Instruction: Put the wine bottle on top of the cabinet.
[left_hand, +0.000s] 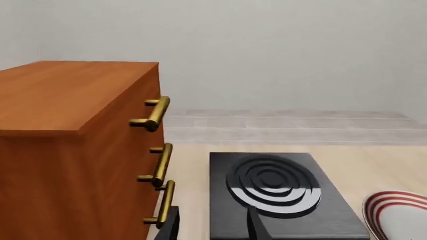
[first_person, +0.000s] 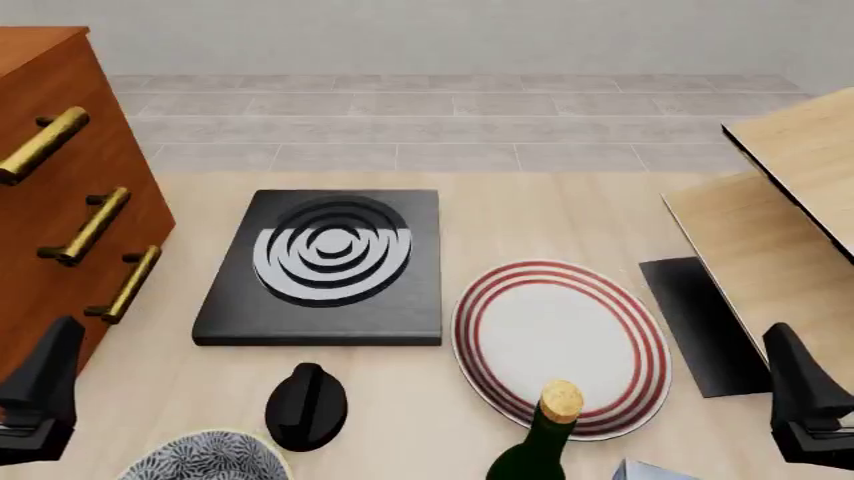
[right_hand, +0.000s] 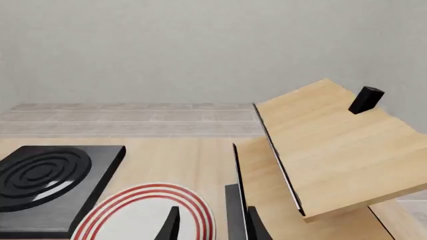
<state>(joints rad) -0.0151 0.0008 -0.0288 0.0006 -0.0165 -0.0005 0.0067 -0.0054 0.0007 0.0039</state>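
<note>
Left gripper (first_person: 38, 395): lower left corner of the front view, beside the cabinet's front face; only a dark finger shows, nothing is between the fingers, and how far they are spread cannot be told.
Right gripper (first_person: 805, 400): lower right corner of the front view, holding nothing and touching nothing; its opening cannot be told either.
Wine bottle (first_person: 545, 440): bottom centre of the front view, upright, tan top and dark green neck visible, body cut off by the frame edge; it overlaps the near rim of the plate and stands well apart from both grippers.
Cabinet (first_person: 60, 200): left edge of the front view, reddish-brown, three brass handles (left_hand: 154, 114) facing the table; in the left wrist view its flat top fills the upper left.
Plate (first_person: 470, 330): red-ringed, centre right.
Black burner slab (first_person: 240, 315): centre left, between cabinet and plate, just beside the plate.
Black knob (first_person: 307, 405): just below the slab.
Patterned bowl (first_person: 207, 458): bottom left edge, partly cut off.
Slanted light-wood boards (right_hand: 333, 145): right side, tilted.
Open room: bare tabletop (first_person: 534, 215) beyond the slab and plate.
</note>
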